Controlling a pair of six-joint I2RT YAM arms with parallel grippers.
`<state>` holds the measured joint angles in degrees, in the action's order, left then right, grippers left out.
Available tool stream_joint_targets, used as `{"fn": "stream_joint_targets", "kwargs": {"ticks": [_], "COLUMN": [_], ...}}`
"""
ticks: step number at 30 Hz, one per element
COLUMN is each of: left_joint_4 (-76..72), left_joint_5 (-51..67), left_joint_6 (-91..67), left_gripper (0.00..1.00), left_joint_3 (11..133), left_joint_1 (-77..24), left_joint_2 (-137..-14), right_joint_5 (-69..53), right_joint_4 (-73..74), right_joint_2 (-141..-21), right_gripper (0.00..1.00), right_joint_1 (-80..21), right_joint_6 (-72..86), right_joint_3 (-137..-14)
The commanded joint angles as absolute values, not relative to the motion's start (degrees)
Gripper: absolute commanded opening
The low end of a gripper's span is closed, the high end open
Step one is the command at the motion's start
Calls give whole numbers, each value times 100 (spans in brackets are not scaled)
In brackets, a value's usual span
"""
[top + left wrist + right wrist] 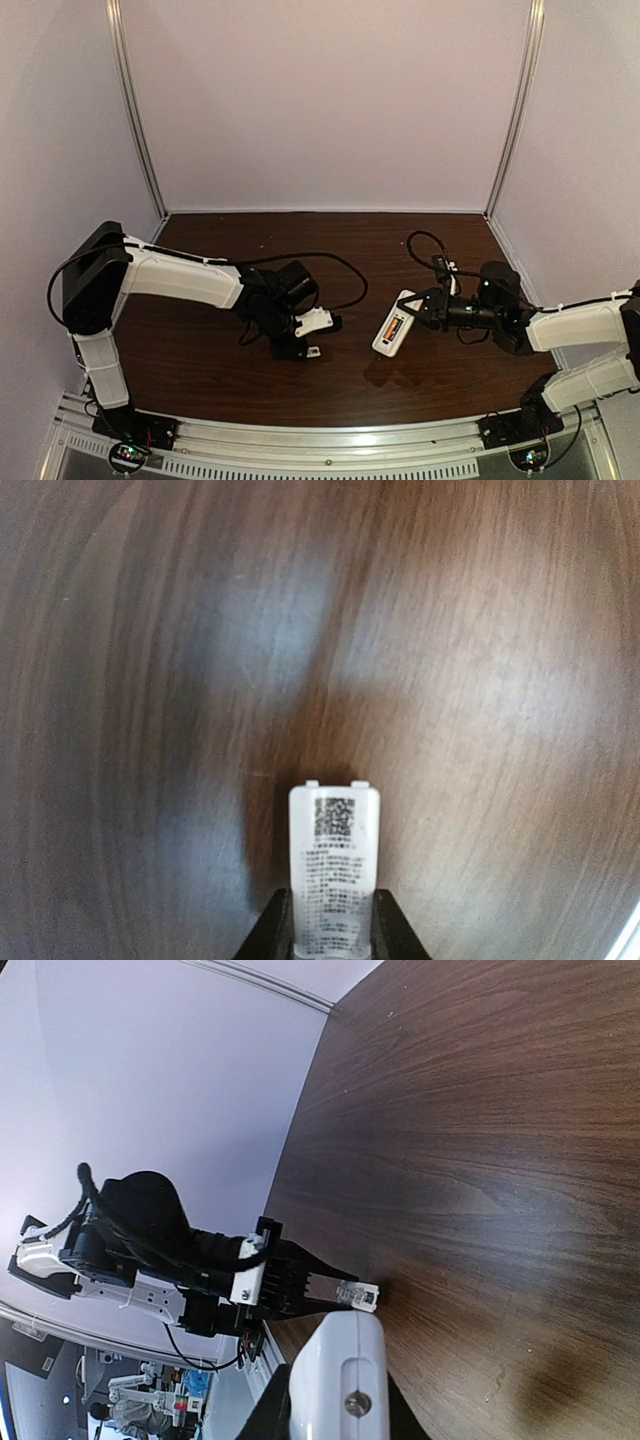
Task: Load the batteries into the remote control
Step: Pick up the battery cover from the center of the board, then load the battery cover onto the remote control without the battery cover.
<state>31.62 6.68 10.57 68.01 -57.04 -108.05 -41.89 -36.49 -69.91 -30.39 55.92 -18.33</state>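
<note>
The white remote control is held well above the dark table by my right gripper, recess side up. An orange/red battery lies in the recess; I cannot make out the purple battery. In the right wrist view the remote's white end with a screw fills my right gripper. My left gripper is shut on the small white flat cover piece, low over the table left of the remote. The left wrist view shows the cover's printed label between my left gripper's black fingers.
Bare brown wooden tabletop lies between the grippers. Black cables loop behind each arm. White enclosure walls close the back and sides. A metal rail runs along the near edge.
</note>
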Motion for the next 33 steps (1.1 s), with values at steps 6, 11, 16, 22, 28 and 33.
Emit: {"fn": "stream_joint_targets", "kwargs": {"ticks": [6, 11, 16, 22, 28, 33], "left_joint_4": [3269, 3335, 3501, 3511, 3555, 3738], "left_joint_5": [515, 478, 422, 526, 654, 574], "left_joint_6": [-857, -1758, -2222, -2620, -2667, -2584], "left_gripper": [16, 16, 18, 17, 18, 18], "left_joint_3": [6979, 7424, 8029, 8420, 8675, 8868], "left_joint_1": [-5947, -6344, -6616, -6651, -6706, -6730], "left_joint_2": [-9392, -9353, -9821, -10195, -10414, -10559], "right_joint_5": [-3543, -3209, -2839, -2437, -2094, -1886], "right_joint_4": [-4765, -5327, -5654, -5677, -5651, -5598], "right_joint_2": [-7403, -7699, -7827, -7747, -7685, -7684], "right_gripper": [0, 0, 0, 0, 0, 0], "right_joint_1": [-3368, -3576, -3815, -4073, -4255, -4356], "right_joint_6": [6092, 6396, 6570, 6527, 6453, 6436], "right_joint_3": [-1790, -1734, -1673, -1612, -1564, -1602]}}
